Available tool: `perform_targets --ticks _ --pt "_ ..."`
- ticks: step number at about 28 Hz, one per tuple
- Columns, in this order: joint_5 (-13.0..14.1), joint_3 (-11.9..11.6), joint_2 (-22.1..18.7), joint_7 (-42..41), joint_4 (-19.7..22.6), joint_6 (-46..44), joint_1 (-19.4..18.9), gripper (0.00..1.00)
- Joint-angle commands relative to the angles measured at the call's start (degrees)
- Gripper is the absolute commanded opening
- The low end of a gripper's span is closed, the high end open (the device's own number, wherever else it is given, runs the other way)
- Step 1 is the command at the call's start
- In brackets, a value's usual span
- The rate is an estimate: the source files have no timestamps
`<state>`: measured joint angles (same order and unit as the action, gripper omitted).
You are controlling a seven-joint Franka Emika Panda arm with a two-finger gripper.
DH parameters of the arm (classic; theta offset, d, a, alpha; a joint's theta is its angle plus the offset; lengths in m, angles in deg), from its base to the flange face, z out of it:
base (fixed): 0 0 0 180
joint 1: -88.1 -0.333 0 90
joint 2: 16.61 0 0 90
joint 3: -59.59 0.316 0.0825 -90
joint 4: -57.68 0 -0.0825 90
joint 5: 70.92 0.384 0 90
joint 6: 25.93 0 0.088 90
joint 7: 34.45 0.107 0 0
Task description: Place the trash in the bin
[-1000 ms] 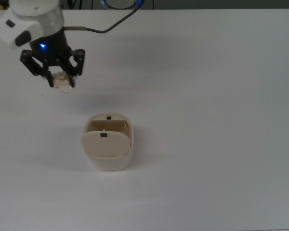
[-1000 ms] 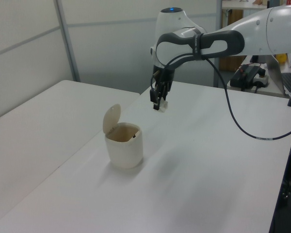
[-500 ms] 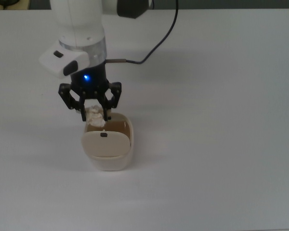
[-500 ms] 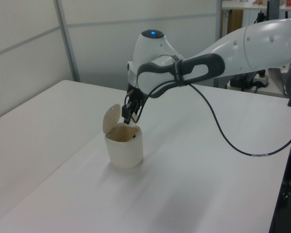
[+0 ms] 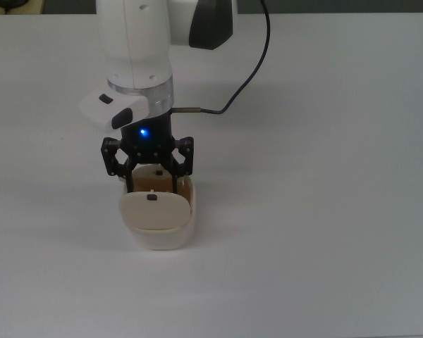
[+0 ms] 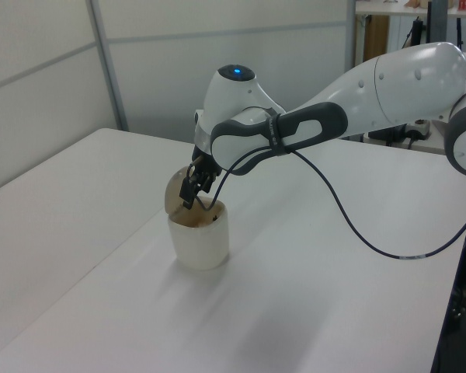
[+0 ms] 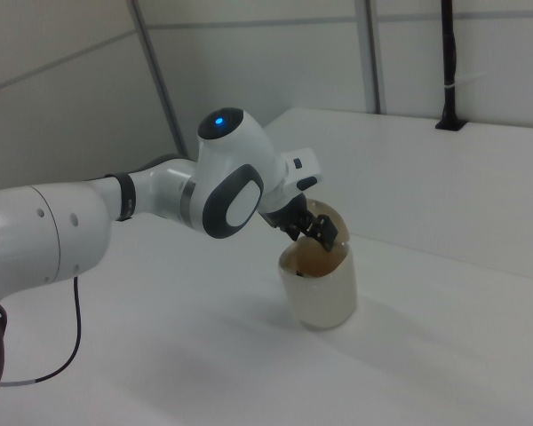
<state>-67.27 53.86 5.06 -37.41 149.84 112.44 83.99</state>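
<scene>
The trash, a paper wad, cannot be made out in any of the three views. If it is at the bin, the end effector and the bin's wall hide it.

The bin (image 5: 158, 236), a small cream container with rounded corners, stands upright on the white bench (image 5: 324, 211). Its rounded flap lid (image 5: 151, 210) is raised. In the top view the lid covers the near half of the opening and carries a small black dot.

The black end effector (image 5: 151, 182) of the Panda arm hangs directly over the far half of the opening, its tip at the rim. In the left view the end effector (image 6: 193, 194) reaches down at a slant to the mouth of the bin (image 6: 198, 241), just in front of the raised lid (image 6: 173, 190). The right view shows the end effector (image 7: 320, 232) at the brown-looking opening of the bin (image 7: 320, 288). The end effector is not clenched on anything and has let go.

A blue light (image 5: 144, 132) glows on the wrist just above the end effector. The white arm (image 5: 137, 49) rises behind it toward the top view's upper edge. A thin black cable (image 5: 247, 77) loops out from the wrist to the top view's right and runs up along the arm. Around the bin the bench is plain white, and grey panel walls stand behind it in both side views.
</scene>
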Motion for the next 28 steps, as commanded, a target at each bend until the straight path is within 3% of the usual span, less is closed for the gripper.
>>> perform_targets --ticks 1,4,15,28 --pt "0.0 -0.4 -0.2 0.8 -0.5 0.2 -0.6 1.00" --pt "0.0 -0.4 -0.9 0.7 -0.3 -1.5 -0.6 1.00" --pt "-3.8 -1.3 -8.9 -2.1 -0.3 -25.8 0.1 1.00" --pt "-3.9 -1.3 -18.9 -0.5 -0.4 -42.1 0.9 1.00"
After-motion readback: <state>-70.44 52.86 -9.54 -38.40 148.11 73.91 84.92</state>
